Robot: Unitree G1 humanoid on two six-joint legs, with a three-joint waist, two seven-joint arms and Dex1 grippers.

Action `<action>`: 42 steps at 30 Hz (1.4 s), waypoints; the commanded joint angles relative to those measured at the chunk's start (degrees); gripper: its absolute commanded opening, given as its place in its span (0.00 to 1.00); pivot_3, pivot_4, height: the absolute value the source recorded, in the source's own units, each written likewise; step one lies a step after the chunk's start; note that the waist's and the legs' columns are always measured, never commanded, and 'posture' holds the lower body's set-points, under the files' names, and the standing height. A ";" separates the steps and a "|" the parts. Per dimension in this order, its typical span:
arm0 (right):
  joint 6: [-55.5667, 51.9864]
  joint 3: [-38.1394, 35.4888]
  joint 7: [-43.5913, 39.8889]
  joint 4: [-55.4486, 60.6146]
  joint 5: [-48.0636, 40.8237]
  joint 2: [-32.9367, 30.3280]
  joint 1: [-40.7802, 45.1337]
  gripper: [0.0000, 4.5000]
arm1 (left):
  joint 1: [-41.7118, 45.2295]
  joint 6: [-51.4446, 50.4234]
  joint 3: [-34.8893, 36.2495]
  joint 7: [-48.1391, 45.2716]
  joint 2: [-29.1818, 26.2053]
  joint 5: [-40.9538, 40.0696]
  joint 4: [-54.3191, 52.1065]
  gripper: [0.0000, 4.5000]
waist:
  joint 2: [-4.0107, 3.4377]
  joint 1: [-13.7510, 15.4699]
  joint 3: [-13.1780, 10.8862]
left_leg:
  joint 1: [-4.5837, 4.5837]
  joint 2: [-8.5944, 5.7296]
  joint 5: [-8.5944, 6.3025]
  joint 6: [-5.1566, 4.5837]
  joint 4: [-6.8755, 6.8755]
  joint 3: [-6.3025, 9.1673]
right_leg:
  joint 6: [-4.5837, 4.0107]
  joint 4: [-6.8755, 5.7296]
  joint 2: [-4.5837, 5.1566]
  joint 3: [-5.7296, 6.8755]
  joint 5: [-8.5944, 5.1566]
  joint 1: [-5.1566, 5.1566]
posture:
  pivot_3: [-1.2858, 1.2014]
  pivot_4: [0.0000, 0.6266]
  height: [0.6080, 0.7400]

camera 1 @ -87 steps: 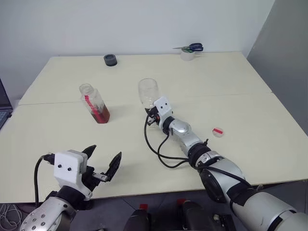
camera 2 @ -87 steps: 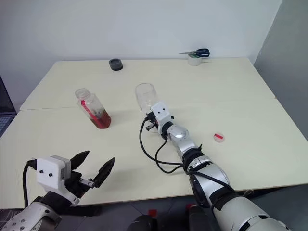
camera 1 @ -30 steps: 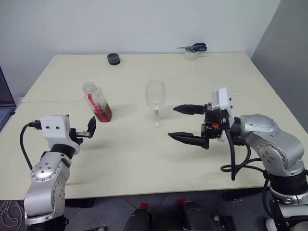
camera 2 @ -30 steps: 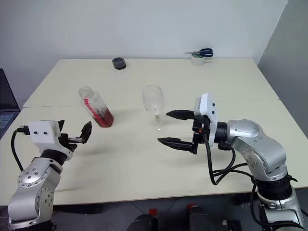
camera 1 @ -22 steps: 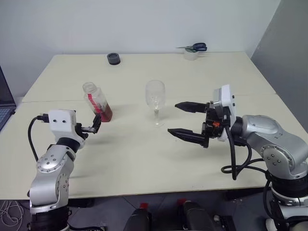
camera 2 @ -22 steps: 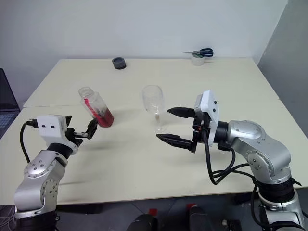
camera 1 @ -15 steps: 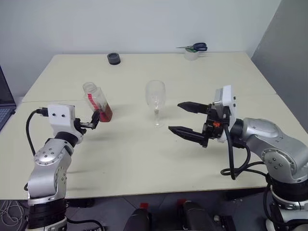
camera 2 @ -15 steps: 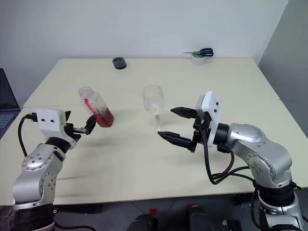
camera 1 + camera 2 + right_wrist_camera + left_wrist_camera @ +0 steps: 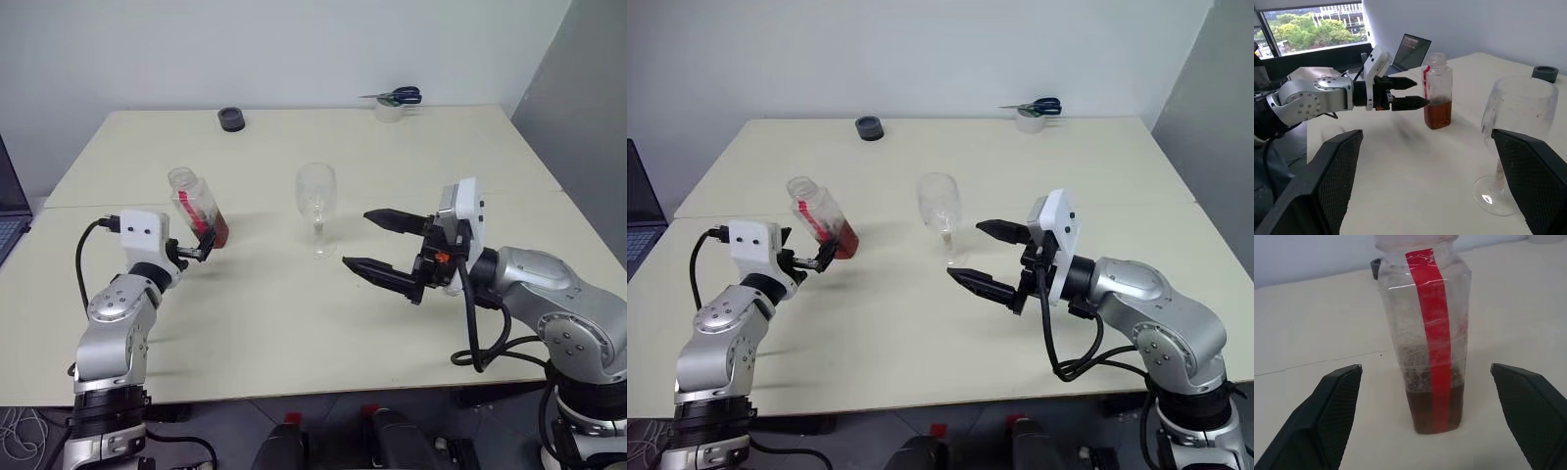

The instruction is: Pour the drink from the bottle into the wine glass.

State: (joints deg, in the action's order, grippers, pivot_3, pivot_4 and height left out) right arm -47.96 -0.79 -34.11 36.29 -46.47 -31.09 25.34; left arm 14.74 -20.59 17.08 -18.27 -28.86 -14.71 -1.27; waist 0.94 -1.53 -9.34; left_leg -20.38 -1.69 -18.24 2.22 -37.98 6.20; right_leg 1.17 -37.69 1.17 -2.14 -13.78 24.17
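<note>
My left hand (image 9: 1425, 421) is wide open just before the small clear plastic bottle (image 9: 199, 209) standing uncapped on the cream table (image 9: 294, 323), so I should close around its body without tipping it.

Bright, even indoor light — soft faint shadows, sharp focus, no glare

Head views overlook the table (image 9: 294, 313); both wrist views, lower, share the bottle (image 9: 1425, 347), perhaps uncapped.
</note>
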 commanded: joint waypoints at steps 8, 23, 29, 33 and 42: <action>-0.35 -1.51 1.25 1.52 -2.25 -1.18 1.17 1.00 | 8.37 8.46 -1.63 -2.06 -0.73 2.74 12.93 1.00 | 0.02 0.04 0.01 | -0.04 -0.02 0.00 0.00 -0.06 0.03 | 0.01 0.00 0.00 0.03 0.01 0.00 | 0.52 0.24 1.00; -0.65 -1.91 2.61 1.55 -3.53 -2.68 1.37 1.00 | 18.97 21.88 -3.67 -6.38 -0.27 4.67 36.30 1.00 | 0.03 0.01 0.02 | -0.23 -0.05 0.01 0.00 -0.09 0.06 | 0.02 -0.02 0.04 0.06 0.02 0.17 | 0.52 0.24 1.00; -0.57 -1.81 2.69 1.57 -3.56 -2.68 1.27 1.00 | 19.79 24.04 -3.63 -6.58 0.25 4.70 38.69 0.80 | 0.03 0.01 0.02 | -0.26 -0.05 0.00 0.00 -0.10 0.06 | 0.02 -0.04 0.04 0.04 0.02 0.21 | 0.52 0.24 1.00; -0.37 -1.52 2.69 1.41 -3.26 -2.47 1.21 1.00 | 20.16 24.78 -3.55 -6.88 0.30 4.61 39.34 0.51 | 0.03 0.00 0.02 | -0.26 -0.05 0.00 0.00 -0.10 0.06 | 0.02 -0.05 0.04 0.04 0.02 0.21 | 0.52 0.24 1.00; 0.25 -0.80 3.12 1.25 -2.48 -1.74 1.34 1.00 | 20.05 24.79 -3.75 -6.14 -0.36 5.67 39.62 0.39 | 0.04 0.00 0.02 | -0.28 -0.05 0.00 0.00 -0.11 0.06 | 0.02 -0.06 0.04 0.05 0.02 0.22 | 0.52 0.24 1.00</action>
State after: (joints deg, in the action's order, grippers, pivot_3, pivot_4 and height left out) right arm -49.13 -1.07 -31.08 36.18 -48.89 -33.04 25.83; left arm 33.71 3.08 13.28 -25.24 -27.98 -9.93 38.98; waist 0.98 -1.53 -9.32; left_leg -20.66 -1.74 -18.24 2.22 -38.09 6.26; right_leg 1.19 -37.75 1.21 -2.09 -13.75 24.39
